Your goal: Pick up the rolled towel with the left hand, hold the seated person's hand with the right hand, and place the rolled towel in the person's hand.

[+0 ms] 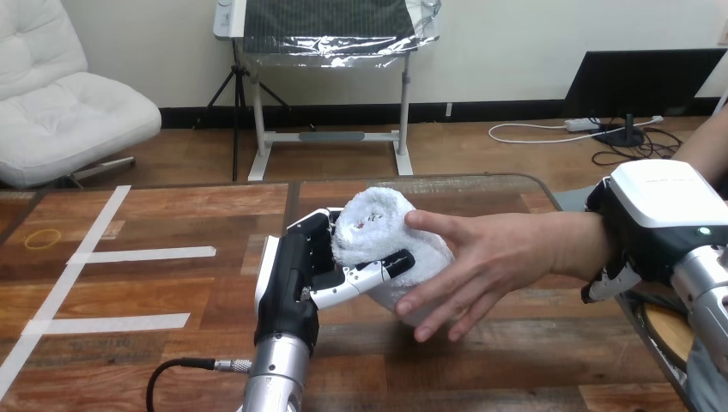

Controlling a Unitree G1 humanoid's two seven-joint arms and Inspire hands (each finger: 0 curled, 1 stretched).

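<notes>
As the rolled towel (374,230) meets the person's hand (494,262) above the wooden surface (154,296), the robot's left hand (288,287) grips the roll from the view's left, its fingers (316,230) wrapped behind the cloth and its thumb pressed across the front; the towel looks lifted off the surface, tilted, one side resting against the person's open palm, whose fingers and thumb touch the cloth without closing on it. The right hand (657,219) sits over the person's wrist at the view's right, fingers curled beneath it (a clasp that, by the look of it, steadies the palm and presents it to the roll); the left forearm rises from the bottom edge, back of the hand toward the camera, the hand angled rightward to carry the towel into the palm. The handover appears close to done; what remains is likely the person's grasp and the left hand's release.
</notes>
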